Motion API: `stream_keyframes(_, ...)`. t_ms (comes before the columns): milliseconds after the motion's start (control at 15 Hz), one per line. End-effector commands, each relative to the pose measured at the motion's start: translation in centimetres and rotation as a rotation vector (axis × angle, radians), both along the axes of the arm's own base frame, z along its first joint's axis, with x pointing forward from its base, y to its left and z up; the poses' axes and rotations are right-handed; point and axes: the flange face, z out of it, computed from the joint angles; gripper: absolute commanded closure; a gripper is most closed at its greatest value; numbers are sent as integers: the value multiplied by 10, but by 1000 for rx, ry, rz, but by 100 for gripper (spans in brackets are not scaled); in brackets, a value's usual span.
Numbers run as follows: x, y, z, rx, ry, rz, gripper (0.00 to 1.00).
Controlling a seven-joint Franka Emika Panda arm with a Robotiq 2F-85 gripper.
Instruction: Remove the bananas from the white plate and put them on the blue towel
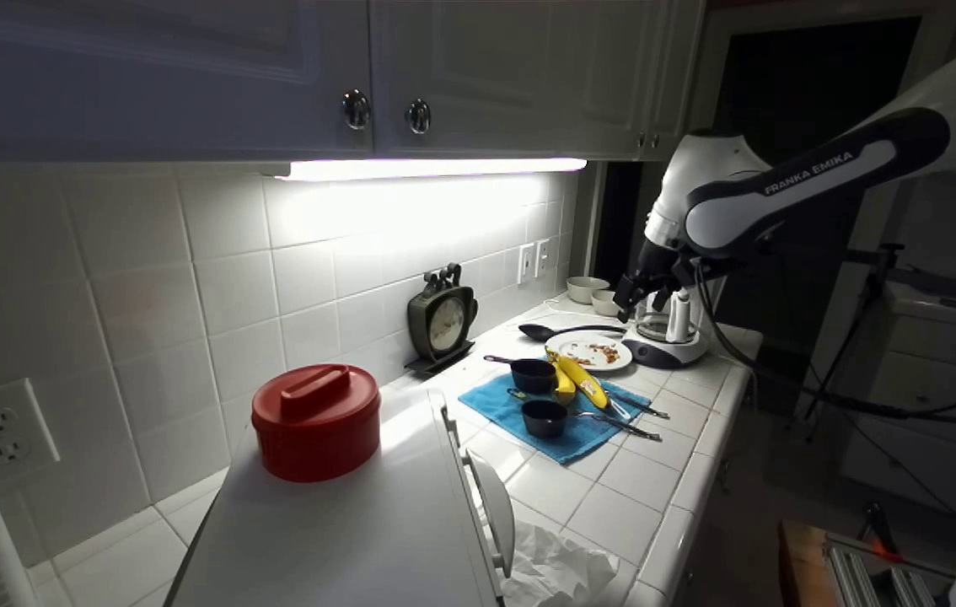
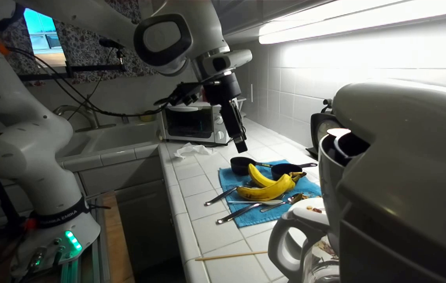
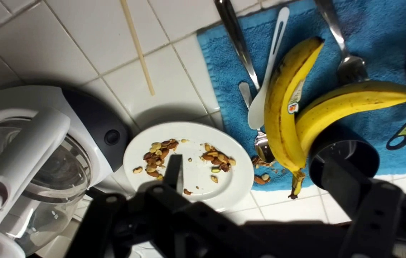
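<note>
Two yellow bananas [image 3: 283,122] lie joined at the stem on the blue towel [image 3: 221,75]. The stem end points past the towel's edge. The bananas also show in both exterior views [image 1: 581,384] [image 2: 266,190]. The white plate [image 3: 240,165] beside the towel holds nuts and no banana. It also shows in an exterior view [image 1: 558,350] and is mostly hidden in an exterior view [image 2: 303,204]. My gripper [image 3: 255,175] is open and empty, fingers wide apart. It hangs above the counter, over the plate and towel area, apart from the bananas; it also shows in an exterior view [image 2: 242,147].
Black measuring cups [image 1: 544,417] [image 1: 533,377] and cutlery [image 2: 238,214] lie on the towel around the bananas. A coffee maker [image 1: 663,350], a black ladle [image 1: 537,331], a scale [image 1: 444,320] and a wooden stick [image 3: 138,46] are near. Cabinets [image 1: 520,76] hang above the counter.
</note>
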Motion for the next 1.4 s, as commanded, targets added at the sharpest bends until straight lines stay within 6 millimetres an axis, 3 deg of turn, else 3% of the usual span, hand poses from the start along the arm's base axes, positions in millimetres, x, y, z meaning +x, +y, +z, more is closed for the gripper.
stream_keyframes(0,-5,7,20,7,65,29,0)
stream_keyframes(867,-8,15,34,33,117,153,0)
stream_keyframes(933,-3,13,26,15,117,133,0)
stream_keyframes(1333,-4,13,27,15,118,137,0)
